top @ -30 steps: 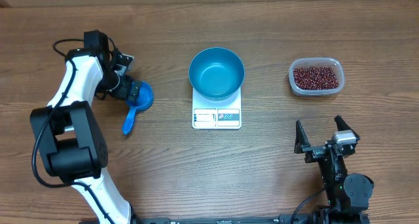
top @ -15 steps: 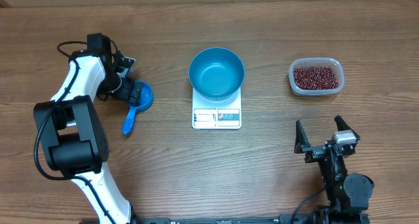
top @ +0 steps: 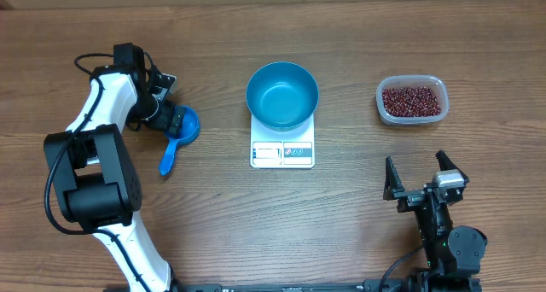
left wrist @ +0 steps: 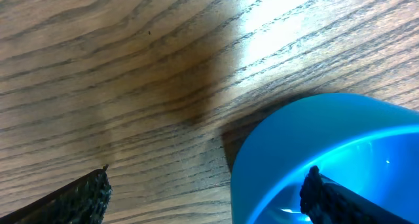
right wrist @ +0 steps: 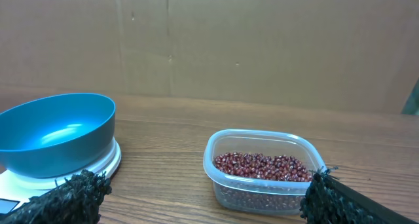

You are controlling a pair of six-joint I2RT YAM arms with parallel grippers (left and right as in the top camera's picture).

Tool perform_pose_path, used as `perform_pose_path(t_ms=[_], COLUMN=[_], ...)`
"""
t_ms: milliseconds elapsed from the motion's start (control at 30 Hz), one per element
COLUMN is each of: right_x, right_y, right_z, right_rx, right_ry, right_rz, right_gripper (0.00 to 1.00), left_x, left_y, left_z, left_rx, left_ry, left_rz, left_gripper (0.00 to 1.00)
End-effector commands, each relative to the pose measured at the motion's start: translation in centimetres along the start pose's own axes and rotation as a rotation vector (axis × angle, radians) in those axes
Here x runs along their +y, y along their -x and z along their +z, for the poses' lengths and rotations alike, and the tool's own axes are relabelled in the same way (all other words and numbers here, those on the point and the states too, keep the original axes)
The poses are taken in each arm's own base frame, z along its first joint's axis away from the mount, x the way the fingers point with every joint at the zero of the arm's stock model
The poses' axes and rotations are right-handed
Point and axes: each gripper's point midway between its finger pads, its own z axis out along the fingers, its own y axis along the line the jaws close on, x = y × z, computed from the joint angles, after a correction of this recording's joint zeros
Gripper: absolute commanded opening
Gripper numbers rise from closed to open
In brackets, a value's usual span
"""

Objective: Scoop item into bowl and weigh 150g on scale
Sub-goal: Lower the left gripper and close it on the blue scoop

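Grained wood table (top: pixel 256 228) bears round bowl (top: pixel 282 94) on flat scale (top: pixel 282 154); left pincer (left wrist: pixel 206 191) and right pincer (top: pixel 416 172) agape

On my overhead feed I see a wooden table (top: pixel 213 232) filling the picture, brown and evenly lit, its long grain running side to side. On my right wrist feed a plain brown panel (right wrist: pixel 262 40) with faint vertical seams rises behind the table's far edge. My left wrist feed shows a bright glare (left wrist: pixel 281 8) across the grain, with a soft shadow (left wrist: pixel 190 86) beside it.
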Motion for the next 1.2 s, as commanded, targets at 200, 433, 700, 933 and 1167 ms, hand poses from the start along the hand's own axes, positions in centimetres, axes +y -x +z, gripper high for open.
perform_pose_path(t_ms=[200,433,700,933,1167], right_x=[-0.24,-0.24,-0.24,-0.24,-0.24], right_y=[-0.14,-0.14,-0.14,-0.14,-0.14], right_z=[-0.01,-0.01,-0.01,-0.01,-0.01], right_rx=[-0.005,-0.005,-0.005,-0.005,-0.005], right_ry=[-0.013,-0.013,-0.013,-0.013,-0.013], right_rz=[0.001,0.001,0.001,0.001,0.001], right_gripper=[1.00,1.00,1.00,1.00,1.00], left_x=[0.38,0.36,0.32,0.35,0.34], left_y=[0.28,0.25,0.23,0.24,0.23], left_z=[0.27,0.45,0.48,0.48,0.48], left_rx=[-0.004,-0.007,-0.007,-0.007,-0.007], left_ry=[0.007,0.007,0.006,0.006,0.006], left_rz=[0.023,0.022,0.015,0.016,0.019], left_gripper=[0.94,0.94,0.96,0.94,0.93])
